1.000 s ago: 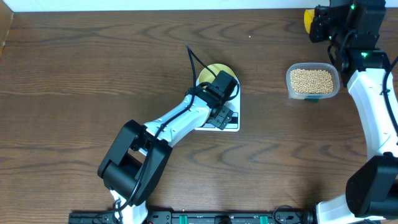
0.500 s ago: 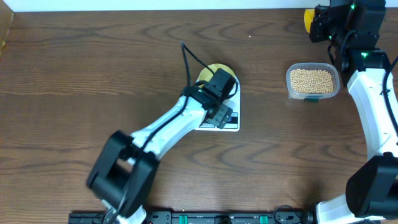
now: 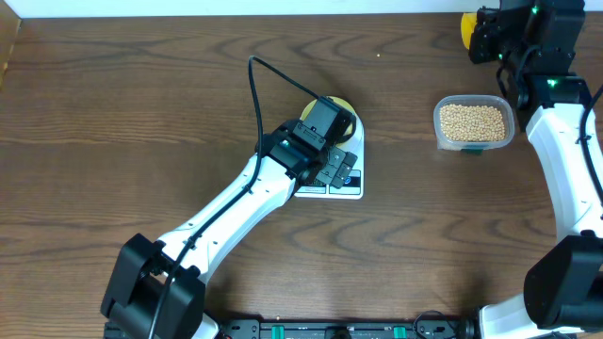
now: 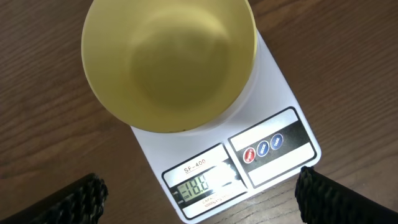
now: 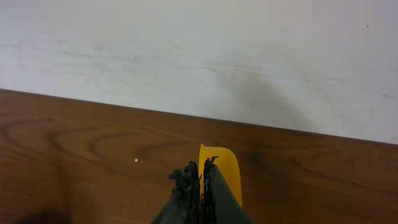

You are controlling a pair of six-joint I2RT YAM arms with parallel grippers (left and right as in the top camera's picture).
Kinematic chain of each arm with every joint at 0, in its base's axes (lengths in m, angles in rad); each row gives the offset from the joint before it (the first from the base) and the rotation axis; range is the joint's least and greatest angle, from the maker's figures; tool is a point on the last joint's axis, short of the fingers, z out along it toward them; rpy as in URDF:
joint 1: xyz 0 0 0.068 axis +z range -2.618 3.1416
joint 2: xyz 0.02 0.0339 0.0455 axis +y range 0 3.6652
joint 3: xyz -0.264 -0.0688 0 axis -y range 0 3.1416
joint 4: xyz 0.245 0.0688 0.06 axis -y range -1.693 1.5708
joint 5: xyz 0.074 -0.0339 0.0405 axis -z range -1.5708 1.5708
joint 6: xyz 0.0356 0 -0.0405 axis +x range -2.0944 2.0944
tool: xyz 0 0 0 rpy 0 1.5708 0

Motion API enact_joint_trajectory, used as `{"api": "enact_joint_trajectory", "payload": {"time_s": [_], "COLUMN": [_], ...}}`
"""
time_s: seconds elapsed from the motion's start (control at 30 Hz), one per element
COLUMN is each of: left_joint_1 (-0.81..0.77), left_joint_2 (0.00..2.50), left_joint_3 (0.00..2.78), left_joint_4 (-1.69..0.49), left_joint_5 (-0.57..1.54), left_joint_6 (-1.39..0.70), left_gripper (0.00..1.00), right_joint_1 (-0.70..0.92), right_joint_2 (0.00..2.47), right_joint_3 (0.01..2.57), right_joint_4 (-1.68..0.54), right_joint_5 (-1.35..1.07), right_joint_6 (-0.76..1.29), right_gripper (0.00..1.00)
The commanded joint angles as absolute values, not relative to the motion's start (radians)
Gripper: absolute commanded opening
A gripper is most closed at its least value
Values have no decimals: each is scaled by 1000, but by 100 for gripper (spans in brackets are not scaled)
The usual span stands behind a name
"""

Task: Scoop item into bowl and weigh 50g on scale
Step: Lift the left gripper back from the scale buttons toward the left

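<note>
— Two pincers appear in these views; how does each stand?
— Left gripper [image 4: 205,199]: its fingertips [image 4: 81,199] are spread to the two lower corners of the left wrist view and pinch nothing. Right gripper [image 5: 200,186]: its fingers are pressed together, with the tips pointing toward the far edge of the table [image 3: 141,113].
— What lies nearest the left one?
— Directly below it is the scale [image 4: 273,93], white and flat on the table. The display [image 4: 198,186] is lit, but the digits are too blurred to read. Three round buttons [image 4: 263,148] sit beside the display at the same end. The bowl [image 4: 168,62], pale yellow, stands upright on the other end of the platform, its inside plain yellow all over.
— And around the right one?
— A yellow scoop [image 5: 224,171] shows just behind the closed fingers, at the foot of the white wall [image 5: 186,62]. Whether the fingers touch it cannot be told.
— Where is the item?
— The beans [image 3: 473,121], beige, fill a clear tub [image 3: 438,127] near the right arm. The tub is well apart from the scale and bowl, on their right side in the overhead view.
</note>
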State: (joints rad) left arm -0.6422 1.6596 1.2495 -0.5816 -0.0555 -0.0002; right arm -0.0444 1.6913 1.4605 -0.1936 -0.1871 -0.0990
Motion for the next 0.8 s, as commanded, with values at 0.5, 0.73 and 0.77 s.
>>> {"api": "enact_joint_trajectory", "payload": {"time_s": [0.5, 0.73, 0.77], "left_joint_1": [-603, -497, -475], "left_joint_2": [1565, 1440, 1419], "left_joint_3": [1241, 1206, 1194], "left_joint_4": [-655, -673, -673], "left_joint_5": [7, 192, 195], "left_joint_6": [155, 263, 265], "left_gripper": [98, 98, 98], "right_joint_1": [-38, -38, -38], "right_joint_2": [1679, 1679, 1679], "right_joint_3": [1477, 1477, 1477], "right_joint_4": [-183, -180, -178], "right_joint_5": [-194, -194, -194], "right_joint_6": [-102, -102, -102], "right_gripper": [1, 1, 1]}}
